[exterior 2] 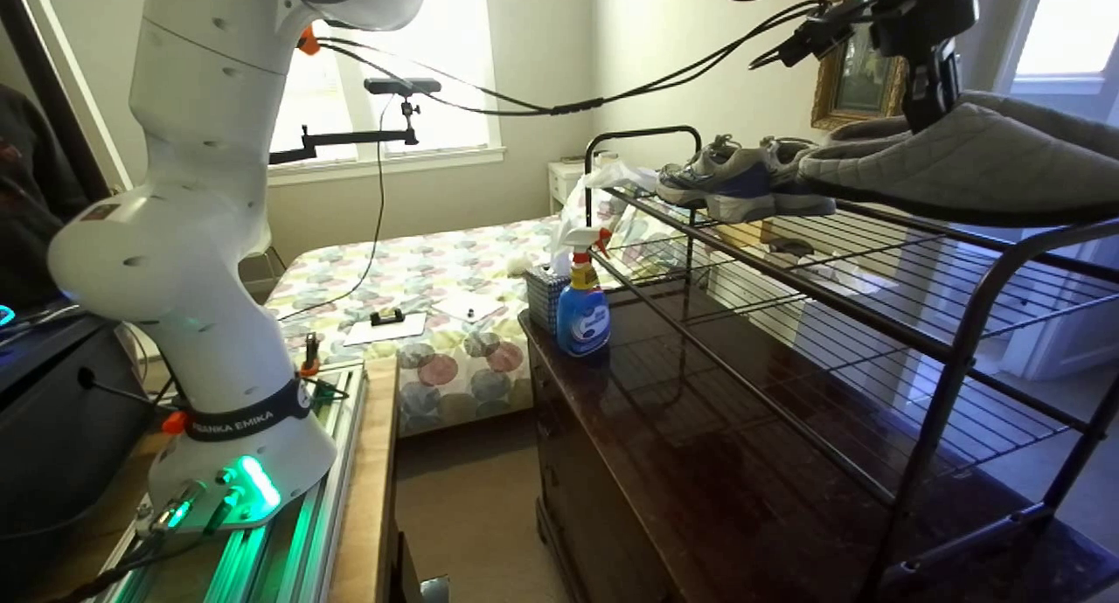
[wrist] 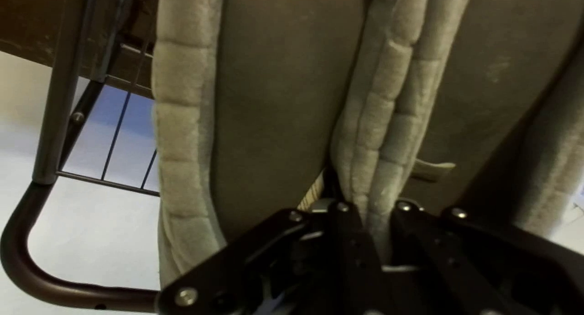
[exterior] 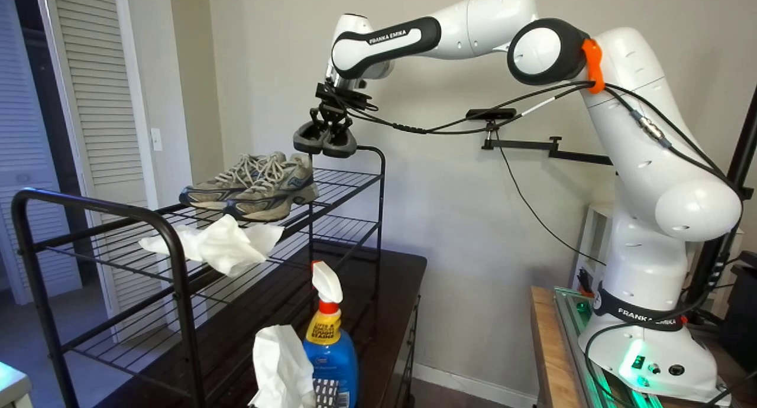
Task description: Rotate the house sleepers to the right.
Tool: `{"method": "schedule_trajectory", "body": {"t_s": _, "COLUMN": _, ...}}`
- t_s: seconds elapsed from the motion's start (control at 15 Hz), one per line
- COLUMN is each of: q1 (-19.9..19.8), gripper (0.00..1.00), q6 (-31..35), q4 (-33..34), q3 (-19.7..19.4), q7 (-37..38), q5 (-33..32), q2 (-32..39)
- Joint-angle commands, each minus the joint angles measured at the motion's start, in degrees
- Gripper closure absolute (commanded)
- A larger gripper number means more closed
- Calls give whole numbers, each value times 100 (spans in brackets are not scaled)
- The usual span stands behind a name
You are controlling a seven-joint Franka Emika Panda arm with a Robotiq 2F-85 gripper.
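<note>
A pair of grey quilted house slippers hangs from my gripper in both exterior views: one slipper beside the other slipper. In an exterior view the near slipper is seen side-on, roughly level, and appears raised over the end of the rack. My gripper points down into the slipper openings. In the wrist view the gripper is closed on the two touching inner side walls, one finger inside each slipper. The left slipper and right slipper lie side by side there. The fingertips are hidden inside the slippers.
Grey-blue running shoes stand on the top shelf of the black wire rack, close to the slippers. A white tissue lies on that shelf. The rack stands on a dark dresser with a blue spray bottle and tissue box.
</note>
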Motion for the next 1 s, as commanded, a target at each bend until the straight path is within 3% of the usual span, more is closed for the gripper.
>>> {"method": "schedule_trajectory", "body": {"t_s": 0.0, "q1": 23, "gripper": 97, "q6": -67, "q4": -67, "q3": 24, "q7": -33, "q5": 12, "q2": -36}}
{"method": "schedule_trajectory", "body": {"t_s": 0.07, "q1": 32, "gripper": 90, "q6": -87, "q4": -103, "q3": 38, "q7": -39, "q5": 13, "q2": -43}}
{"method": "schedule_trajectory", "body": {"t_s": 0.13, "q1": 33, "gripper": 90, "q6": -86, "q4": -103, "q3": 37, "q7": -39, "q5": 13, "q2": -27}}
{"method": "schedule_trajectory", "body": {"t_s": 0.2, "q1": 62, "gripper": 97, "q6": -37, "q4": -93, "q3": -19, "q7": 59, "q5": -77, "q2": 6}}
{"method": "schedule_trajectory", "body": {"t_s": 0.93, "q1": 205, "gripper": 97, "q6": -121, "q4": 451, "q3": -143, "q7": 1621, "q5": -473, "q2": 815}}
